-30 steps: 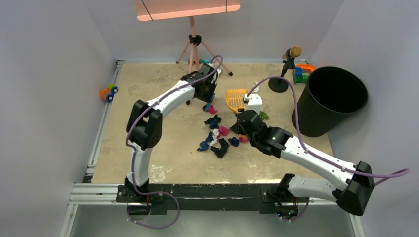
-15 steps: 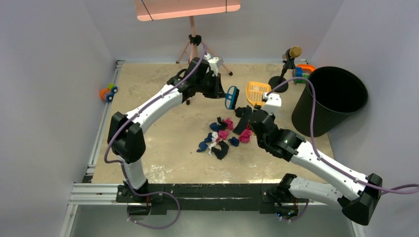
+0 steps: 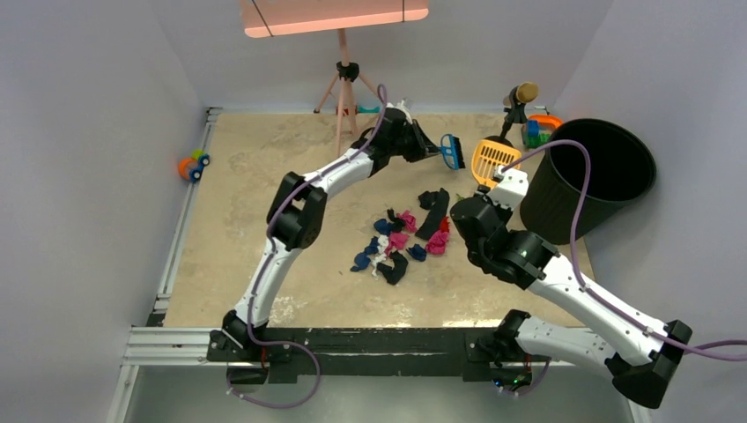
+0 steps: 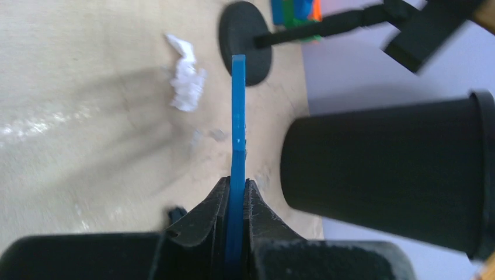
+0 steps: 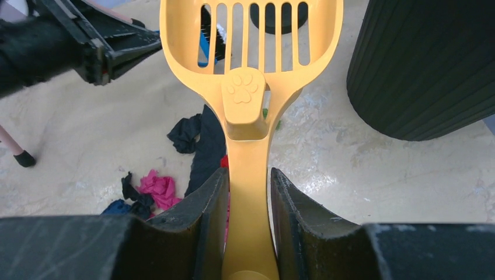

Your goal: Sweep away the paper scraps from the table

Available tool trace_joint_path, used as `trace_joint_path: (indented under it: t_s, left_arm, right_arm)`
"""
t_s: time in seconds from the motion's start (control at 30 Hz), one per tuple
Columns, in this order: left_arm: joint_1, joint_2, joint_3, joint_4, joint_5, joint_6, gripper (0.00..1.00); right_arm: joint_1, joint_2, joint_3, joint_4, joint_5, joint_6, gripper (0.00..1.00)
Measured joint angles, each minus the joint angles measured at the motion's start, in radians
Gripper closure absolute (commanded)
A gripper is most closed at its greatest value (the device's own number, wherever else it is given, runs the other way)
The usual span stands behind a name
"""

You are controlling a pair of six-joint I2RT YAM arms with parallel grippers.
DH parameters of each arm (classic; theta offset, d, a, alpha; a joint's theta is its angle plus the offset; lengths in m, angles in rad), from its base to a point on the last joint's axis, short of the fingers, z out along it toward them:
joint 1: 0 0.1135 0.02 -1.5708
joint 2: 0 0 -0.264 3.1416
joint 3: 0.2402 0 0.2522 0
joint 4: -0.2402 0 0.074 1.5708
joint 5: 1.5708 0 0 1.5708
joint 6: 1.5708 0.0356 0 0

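Note:
A heap of paper scraps [image 3: 398, 240] in pink, dark blue, black and white lies mid-table; part of it shows in the right wrist view [image 5: 157, 188]. One white scrap [image 4: 187, 81] lies apart near the back. My left gripper [image 3: 426, 143] is shut on the blue hand brush [image 3: 451, 151], held in the air at the back right; the brush shows edge-on in the left wrist view [image 4: 238, 134]. My right gripper [image 3: 495, 189] is shut on the handle of the yellow dustpan [image 3: 491, 160], raised beside the bin; its slotted pan [image 5: 251, 41] fills the right wrist view.
A black round bin [image 3: 588, 176] stands at the right edge of the beige table [image 3: 264, 220]. A black stand with a round base [image 3: 511, 110] and colourful toys [image 3: 539, 130] are at the back right. A tripod [image 3: 345, 84] stands at the back, an orange toy [image 3: 190, 165] at the left.
Both arms swung right and back. The left gripper carried the brush from above the scraps to the back right. The right gripper lifted the dustpan toward the bin. The scrap heap shifted slightly.

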Motion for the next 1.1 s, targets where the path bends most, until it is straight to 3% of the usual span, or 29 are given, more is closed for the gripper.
trace_joint_path:
  t_s: [0.27,0.43,0.6,0.87,0.97,1.1]
  left_arm:
    - [-0.006,0.263,0.276,-0.014,-0.224,-0.188,1.00]
    - [-0.006,0.308,0.341,-0.119,-0.296,-0.277,1.00]
    - [-0.010,0.109,0.013,-0.128,-0.351,-0.338,1.00]
    - [-0.029,-0.404,-0.472,-0.233,-0.449,-0.288,1.00]
    - [-0.048,-0.563,-0.579,-0.234,-0.478,-0.260,1.00]
    - [-0.077,-0.642,-0.590,-0.197,-0.472,-0.246,1.00]
  right_arm:
    - [-0.004,-0.019,0.000,-0.010,0.013,0.012,1.00]
    - [-0.004,-0.019,0.000,-0.010,0.017,0.011,1.00]
    - [-0.004,-0.020,0.000,-0.010,0.020,0.013,1.00]
    - [-0.004,-0.017,0.000,-0.010,0.019,0.014,1.00]
    - [-0.004,-0.017,0.000,-0.009,0.016,0.018,1.00]
    - [-0.005,-0.017,0.000,-0.008,0.012,0.024,1.00]
